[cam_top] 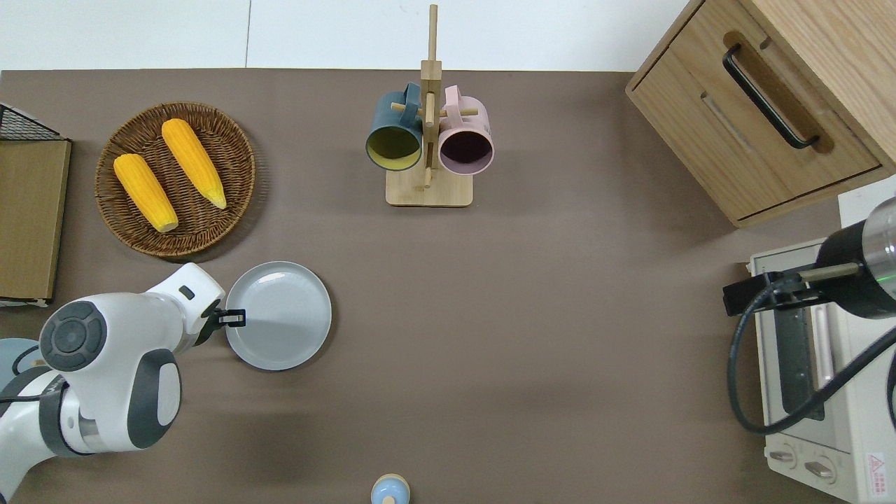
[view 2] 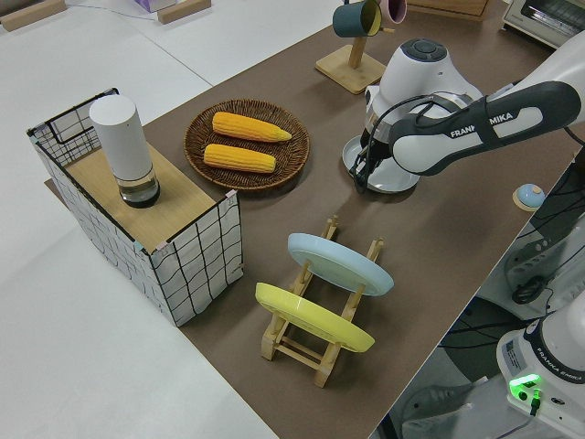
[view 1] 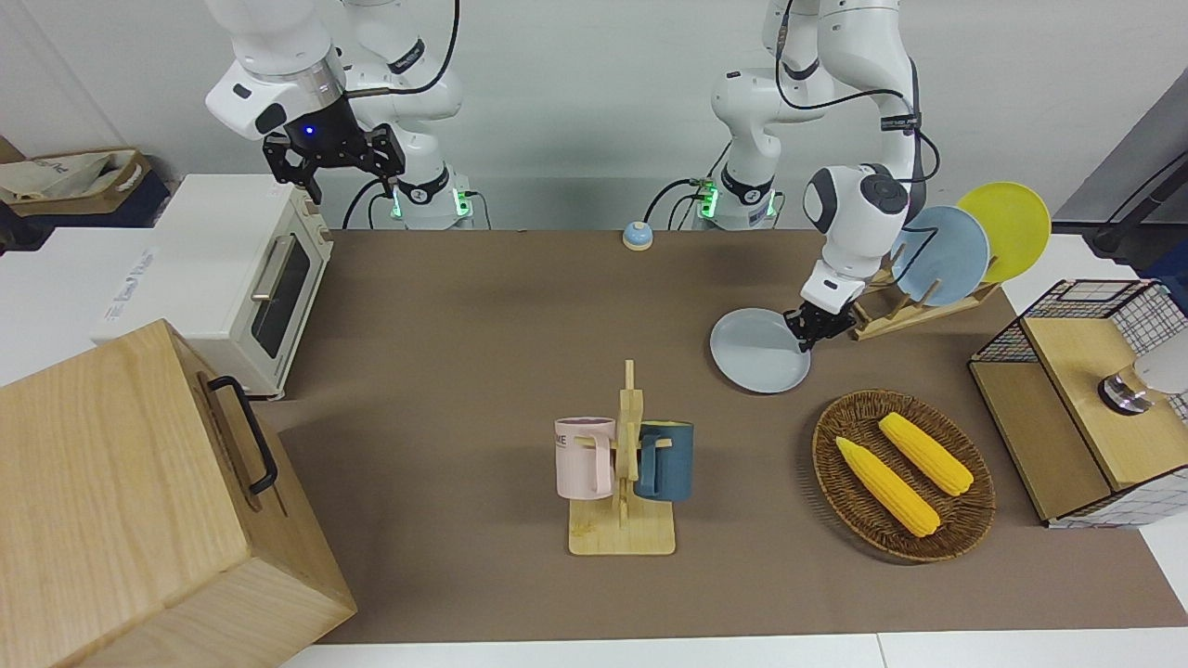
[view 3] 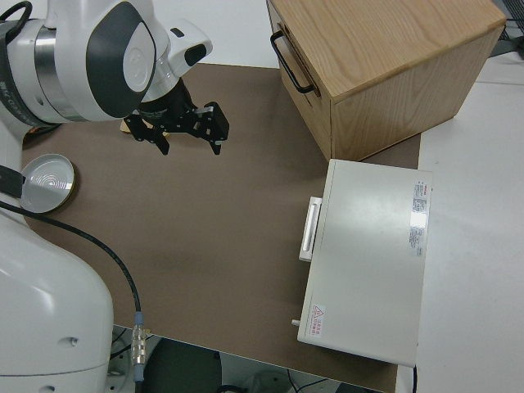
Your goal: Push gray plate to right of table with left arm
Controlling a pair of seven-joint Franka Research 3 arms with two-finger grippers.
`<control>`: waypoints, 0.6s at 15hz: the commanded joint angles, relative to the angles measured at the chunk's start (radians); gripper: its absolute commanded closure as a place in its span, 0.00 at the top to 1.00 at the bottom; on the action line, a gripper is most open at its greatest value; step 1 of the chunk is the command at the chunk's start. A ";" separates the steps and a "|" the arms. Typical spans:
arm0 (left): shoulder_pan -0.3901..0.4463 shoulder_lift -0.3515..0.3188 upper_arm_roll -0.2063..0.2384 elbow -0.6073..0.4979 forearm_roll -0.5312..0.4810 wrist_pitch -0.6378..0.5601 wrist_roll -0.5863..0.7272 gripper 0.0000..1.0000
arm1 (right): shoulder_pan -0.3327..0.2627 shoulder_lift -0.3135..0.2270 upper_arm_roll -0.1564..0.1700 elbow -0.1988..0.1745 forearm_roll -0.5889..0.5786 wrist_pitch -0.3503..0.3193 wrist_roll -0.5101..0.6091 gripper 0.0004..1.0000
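The gray plate (view 1: 756, 366) lies flat on the brown table (view 1: 464, 306), between the wicker basket and the robots; it also shows in the overhead view (cam_top: 283, 315) and the left side view (view 2: 398, 180). My left gripper (view 1: 806, 331) is low at the table, its fingers together and touching the plate's rim on the side toward the left arm's end, as the overhead view (cam_top: 236, 318) shows. It holds the plate by its rim. My right gripper (view 3: 182, 131) is open and empty, and that arm is parked.
A wicker basket (cam_top: 175, 178) with two corn cobs lies just farther from the robots than the plate. A mug rack (cam_top: 428, 140) stands mid-table. A dish rack (view 1: 919, 311) holds a sky-blue and a yellow plate. A toaster oven (view 1: 251, 278) and a wooden cabinet (view 1: 139, 501) stand at the right arm's end.
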 commanded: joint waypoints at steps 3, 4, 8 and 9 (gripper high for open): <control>-0.107 -0.002 0.003 -0.025 -0.010 0.011 -0.102 0.00 | -0.019 -0.002 0.016 0.009 0.004 -0.016 0.013 0.98; -0.119 -0.003 0.003 -0.031 -0.016 0.013 -0.113 0.00 | -0.020 -0.002 0.016 0.009 0.004 -0.016 0.012 0.98; -0.197 -0.005 0.003 -0.033 -0.064 0.013 -0.173 0.00 | -0.019 -0.002 0.016 0.009 0.004 -0.016 0.012 0.98; -0.216 -0.005 0.003 -0.033 -0.064 0.013 -0.199 0.00 | -0.020 -0.002 0.016 0.009 0.004 -0.016 0.012 0.98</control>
